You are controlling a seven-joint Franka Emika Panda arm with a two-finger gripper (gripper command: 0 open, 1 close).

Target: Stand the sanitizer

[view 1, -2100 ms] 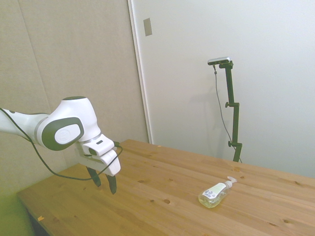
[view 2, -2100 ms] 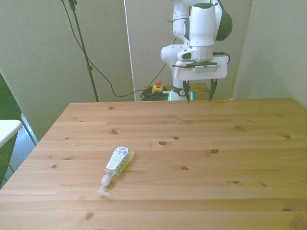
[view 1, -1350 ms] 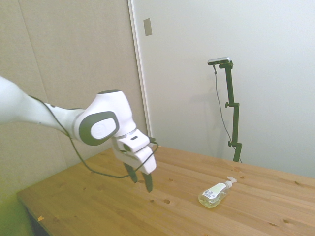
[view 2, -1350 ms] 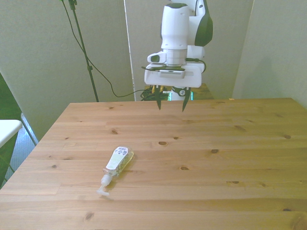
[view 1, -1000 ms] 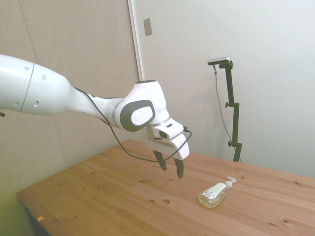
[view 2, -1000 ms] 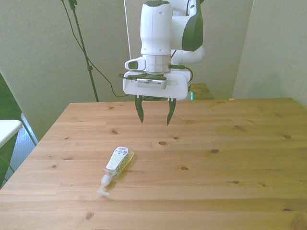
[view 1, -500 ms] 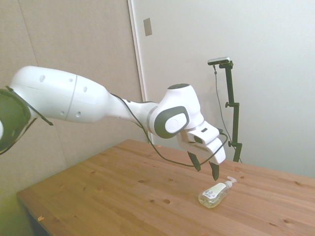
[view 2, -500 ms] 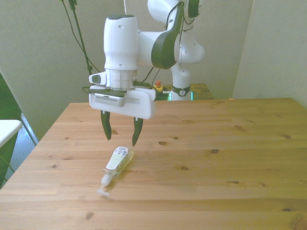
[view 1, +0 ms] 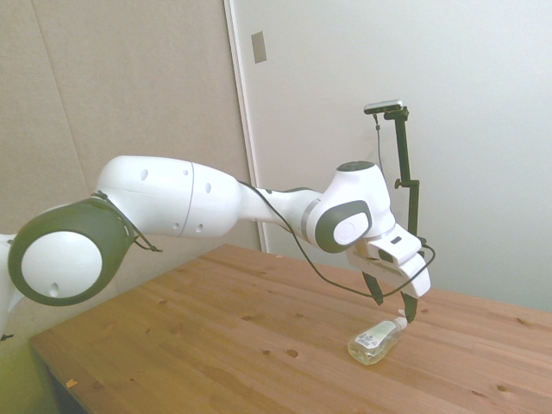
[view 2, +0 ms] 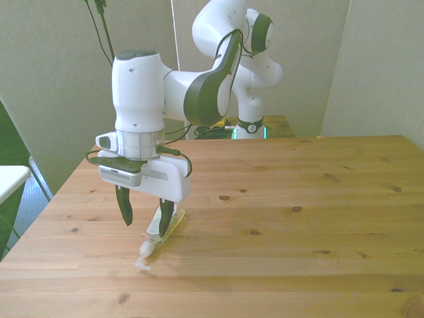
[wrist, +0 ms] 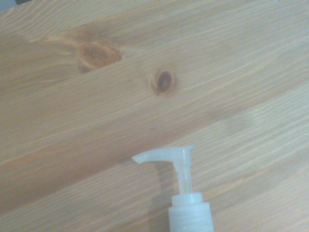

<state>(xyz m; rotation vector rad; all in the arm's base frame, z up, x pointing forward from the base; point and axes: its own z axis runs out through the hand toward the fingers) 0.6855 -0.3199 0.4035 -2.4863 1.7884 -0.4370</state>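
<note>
The sanitizer (view 1: 372, 344) lies on its side on the wooden table (view 1: 216, 336), a small clear bottle of pale liquid with a white pump top. In the front view the sanitizer (view 2: 146, 248) is near the front view's left, its pump pointing toward the near edge and its body partly hidden behind one finger. My gripper (view 1: 394, 308) hangs open just above the bottle's pump end, holding nothing. From the front, the gripper (view 2: 146, 227) has one finger on either side of the bottle's neck end. The wrist view shows the pump top (wrist: 179, 159) lying on the wood.
The wooden table (view 2: 298, 252) stretches wide toward the front view's right. A white surface (view 2: 9, 179) stands beside the table's edge at the front view's left. Cables and a red button (view 2: 216, 119) lie behind the table.
The arm has swung across the table toward the sanitizer, from well short of it to right over its pump end. The gripper stayed open; the bottle has not moved.
</note>
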